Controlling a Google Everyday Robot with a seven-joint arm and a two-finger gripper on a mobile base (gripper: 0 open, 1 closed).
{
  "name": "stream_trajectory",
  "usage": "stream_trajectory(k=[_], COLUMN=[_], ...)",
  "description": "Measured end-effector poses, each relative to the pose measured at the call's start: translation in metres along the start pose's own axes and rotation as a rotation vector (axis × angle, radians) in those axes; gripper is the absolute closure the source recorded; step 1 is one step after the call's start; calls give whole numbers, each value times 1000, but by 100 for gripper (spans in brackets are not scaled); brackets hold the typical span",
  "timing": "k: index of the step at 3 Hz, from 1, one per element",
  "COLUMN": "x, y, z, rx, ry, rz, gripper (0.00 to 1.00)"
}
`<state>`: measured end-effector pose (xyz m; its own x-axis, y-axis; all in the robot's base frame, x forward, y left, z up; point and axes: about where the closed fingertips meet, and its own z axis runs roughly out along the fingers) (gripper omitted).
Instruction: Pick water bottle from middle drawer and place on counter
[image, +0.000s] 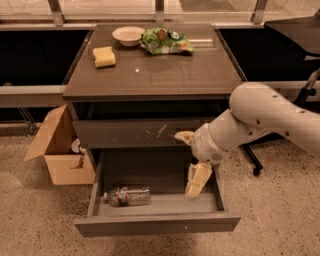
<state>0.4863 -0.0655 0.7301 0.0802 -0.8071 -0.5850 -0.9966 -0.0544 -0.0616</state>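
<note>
Tool (185, 165): below the counter's (165, 75) front edge, toward the front-right corner, over the right part of the pulled-out middle drawer (157, 223). Fingers spread wide, released, nothing between them. One finger points down into the drawer box, the other sits by the scratched drawer front (140, 132).

Water bottle (127, 196): on its side in the middle drawer, below the front-left corner, well apart from the tool. Clear, dented walls, dark band mid-body, narrow end pointing left.

Counter top: bowl (128, 35) and green snack bag (165, 41) at the back edge, yellow sponge (104, 56) near the left edge.
</note>
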Motion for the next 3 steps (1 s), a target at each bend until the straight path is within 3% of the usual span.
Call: stream_trajectory(k=[2,3], x=[24,24], y=[-5,-5], z=[130,130], rx=[-68,-68], ry=[-51,-51], rz=[50,50], gripper=[0,0])
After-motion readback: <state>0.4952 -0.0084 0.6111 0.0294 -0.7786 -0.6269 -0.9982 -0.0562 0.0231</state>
